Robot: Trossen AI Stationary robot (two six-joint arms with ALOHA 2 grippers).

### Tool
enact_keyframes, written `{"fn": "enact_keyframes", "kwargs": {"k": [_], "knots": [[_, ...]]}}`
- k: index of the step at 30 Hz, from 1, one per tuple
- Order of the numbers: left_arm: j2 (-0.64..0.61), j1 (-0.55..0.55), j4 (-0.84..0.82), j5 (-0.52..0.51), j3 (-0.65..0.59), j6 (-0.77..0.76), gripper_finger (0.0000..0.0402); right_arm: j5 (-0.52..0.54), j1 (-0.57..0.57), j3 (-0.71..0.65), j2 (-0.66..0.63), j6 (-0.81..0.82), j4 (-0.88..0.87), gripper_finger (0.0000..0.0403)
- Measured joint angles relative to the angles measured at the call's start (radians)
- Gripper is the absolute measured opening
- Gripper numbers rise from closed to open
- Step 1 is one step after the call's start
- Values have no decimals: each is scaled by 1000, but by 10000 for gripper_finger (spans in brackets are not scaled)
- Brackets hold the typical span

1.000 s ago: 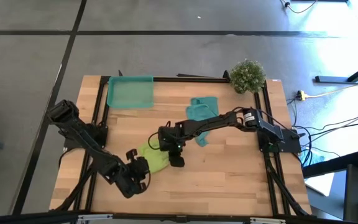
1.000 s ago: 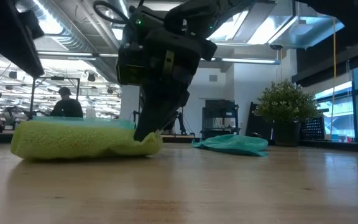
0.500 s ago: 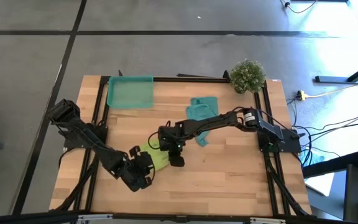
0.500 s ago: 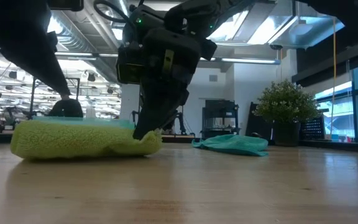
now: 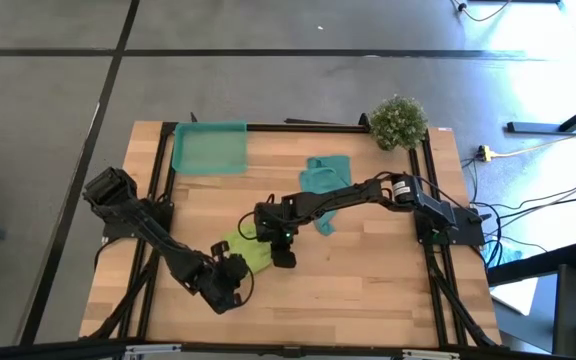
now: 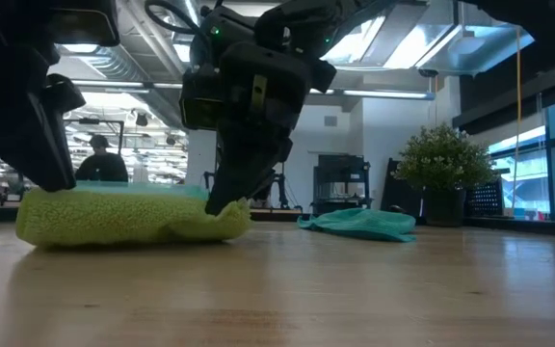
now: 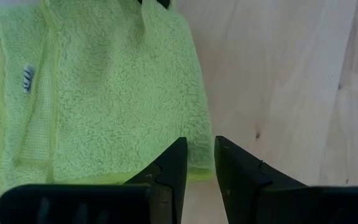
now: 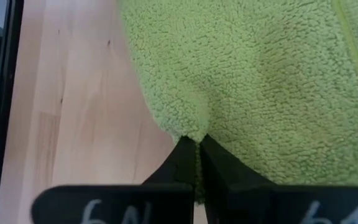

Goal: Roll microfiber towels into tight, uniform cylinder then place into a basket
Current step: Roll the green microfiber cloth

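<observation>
The lime-green towel (image 5: 246, 252) lies folded and flat on the wooden table, mid-front. My right gripper (image 5: 278, 256) is shut on its right end. My left gripper (image 7: 197, 148) stands low over the towel's near edge (image 7: 191, 168), its fingers a narrow gap apart and straddling that edge. The low view shows it at the towel's left end (image 6: 51, 178). The teal towel (image 5: 325, 180) lies crumpled farther back, partly under my right arm. The basket (image 5: 210, 148) sits at the far left corner. My right gripper pinches a puckered bit of the lime-green towel's edge (image 8: 193, 129) between its two shut fingers. It comes slanting down from the table's right and far side. The towel rests flat on the table, slightly bunched at the fingertips (image 6: 225, 204). My left gripper is at the towel's near edge; I cannot tell whether it touches the cloth.
A potted plant (image 5: 399, 122) stands at the far right corner. Black frame rails run along the table's left (image 5: 158, 180) and right sides. Bare wood lies in front of the towel (image 6: 306, 289).
My left gripper has come down and moved toward the lime-green towel, reaching its near edge. My right gripper and the towel have kept still.
</observation>
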Motion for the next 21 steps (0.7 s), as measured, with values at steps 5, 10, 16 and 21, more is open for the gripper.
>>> {"fn": "enact_keyframes", "kwargs": {"k": [5,10,16,21], "knots": [[0,1,0,0,0,8,78,7,0,0,0,0,0,6],[0,8,-15,-6,0,16,78,17,0,0,0,0,0,6],[0,27,-10,45,4,16,75,20,0,0,0,3,0,6],[0,42,-17,148,16,44,40,20,0,0,0,3,0,6]]}}
